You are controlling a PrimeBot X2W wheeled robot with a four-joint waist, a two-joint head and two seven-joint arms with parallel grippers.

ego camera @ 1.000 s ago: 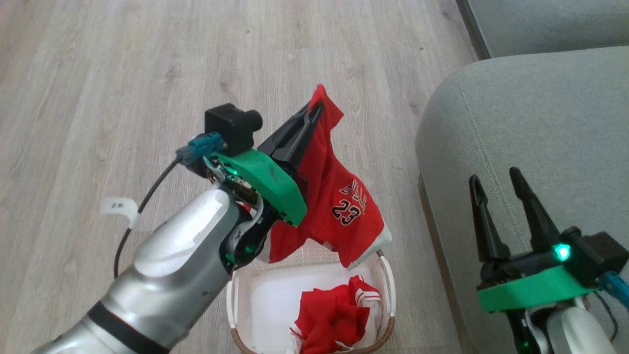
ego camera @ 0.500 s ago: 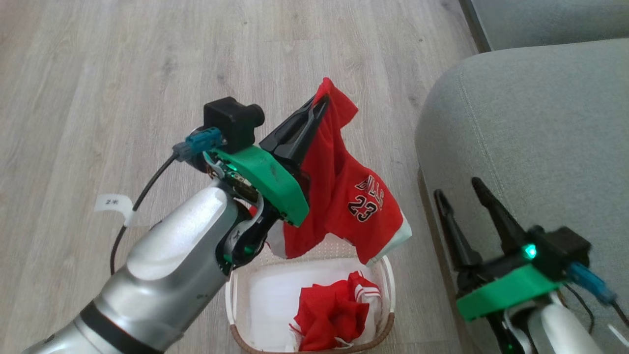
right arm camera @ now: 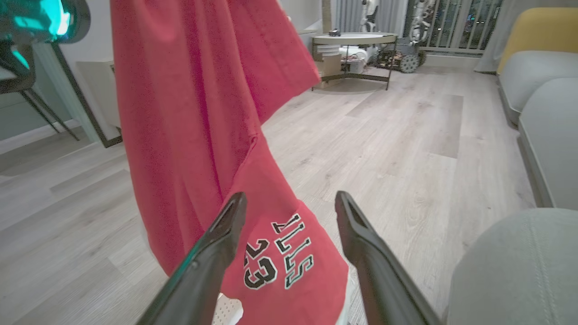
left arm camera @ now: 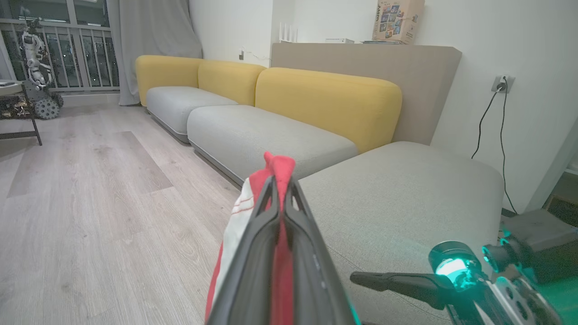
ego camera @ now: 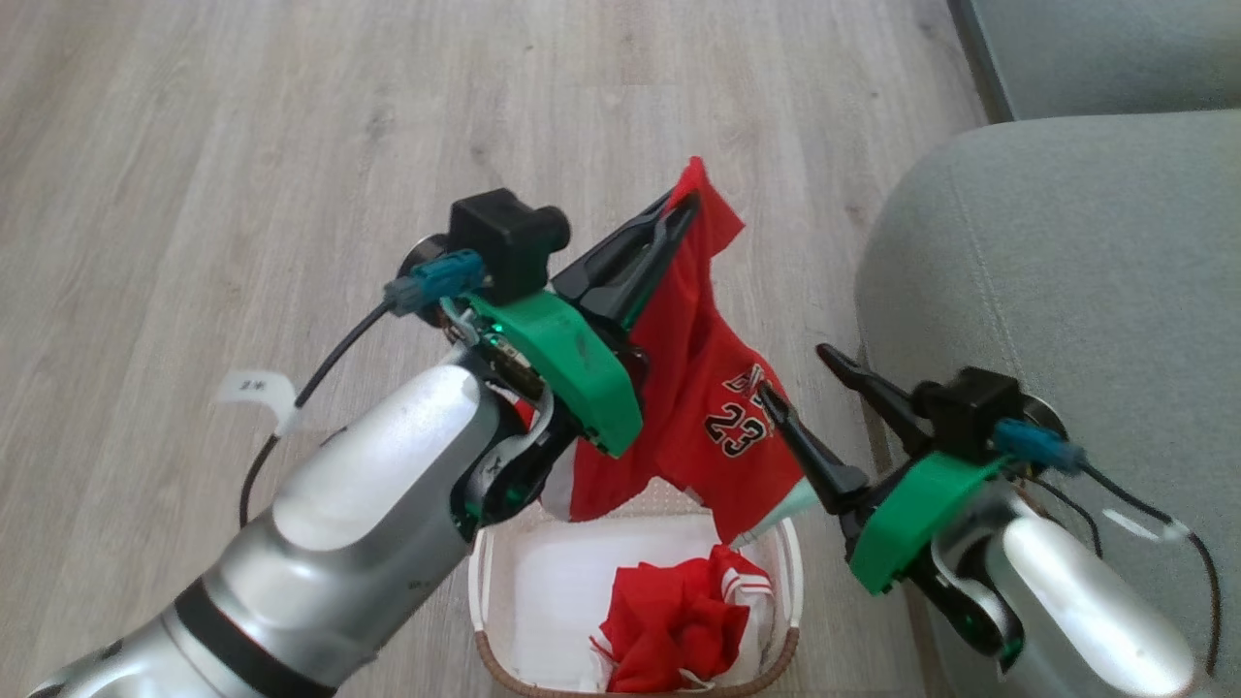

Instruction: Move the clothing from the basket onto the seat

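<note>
Head view: my left gripper is clamped on the red "23" jersey, which hangs above the white basket and is not yet over the grey seat. A second red garment lies bunched in the basket.

Left wrist view: the fingers pinch a fold of red cloth.

Right wrist view: my right gripper is spread and empty, aimed at the jersey's lower part.

Progress: no garment shows on the seat — both are left to place.

Silver forearms, green wrist plates, black tapered fingers
</note>
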